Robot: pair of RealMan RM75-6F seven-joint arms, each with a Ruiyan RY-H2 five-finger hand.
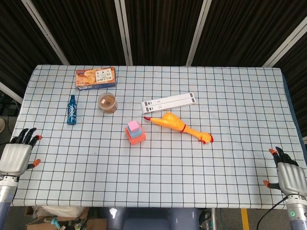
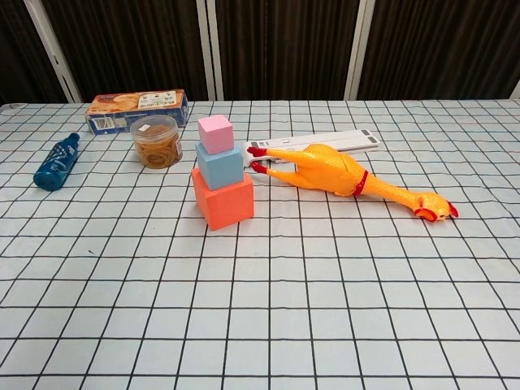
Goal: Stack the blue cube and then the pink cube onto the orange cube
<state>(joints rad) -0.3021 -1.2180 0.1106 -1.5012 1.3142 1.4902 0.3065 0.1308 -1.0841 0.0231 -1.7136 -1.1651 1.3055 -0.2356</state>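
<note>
Standing upright – pink cube [image 2: 215, 133] on blue cube [image 2: 219, 166] on orange cube [image 2: 223, 200]

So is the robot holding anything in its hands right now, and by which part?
Nothing is held. The left hand and right hand sit empty at the table's near corners, fingers apart, far from the cube stack.

Silver-grey left hand [image 1: 16, 158], black fingers, orange tips, matching right hand [image 1: 289, 177], green wrist light

Tablecloth [image 2: 325, 325]: showing white with a black grid.
Cubes: pink cube [image 2: 215, 134] sitting over blue cube [image 2: 219, 166] over orange cube [image 2: 223, 200].
Rubber chicken [image 2: 341, 177]: showing yellow-orange, red at the comb and feet.
Bottle [image 2: 57, 162]: showing blue.
Jar [image 2: 157, 140]: showing amber-brown.
Strip [image 1: 169, 101]: showing white.
</note>
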